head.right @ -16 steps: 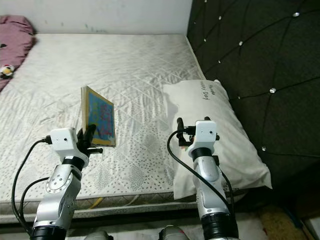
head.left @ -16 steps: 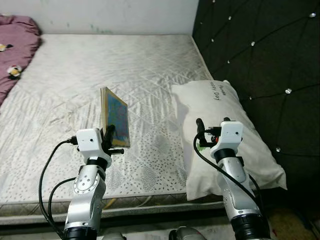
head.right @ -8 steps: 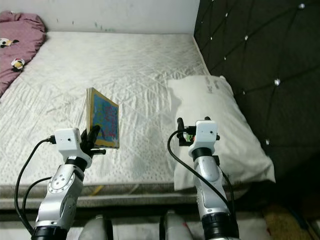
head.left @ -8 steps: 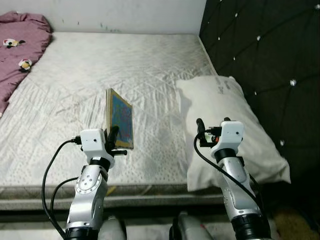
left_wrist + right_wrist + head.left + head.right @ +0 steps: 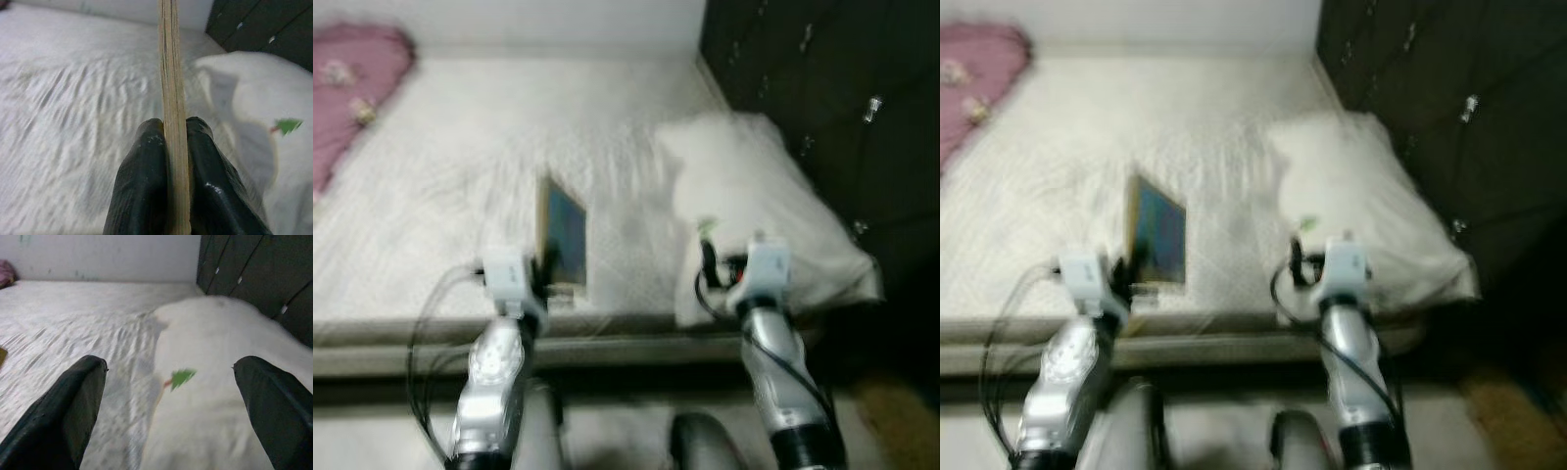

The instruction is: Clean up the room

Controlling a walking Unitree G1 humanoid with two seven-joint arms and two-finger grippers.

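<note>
Left eye view: blurred; left gripper [image 5: 548, 279] holds book [image 5: 564, 238] upright over bed [image 5: 460, 166] near edge | left wrist view: fingers [image 5: 142, 186] clamped on book's edge | right wrist view: right gripper [image 5: 171, 396] wide apart, empty, facing pillow [image 5: 220, 382] with green tree print.

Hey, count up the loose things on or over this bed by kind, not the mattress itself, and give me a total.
Thin yellow-edged book with a blue cover, held upright in the left end effector: 1
White pillow by the dark headboard: 1
Mauve blanket at the far left: 1
Total: 3
</note>
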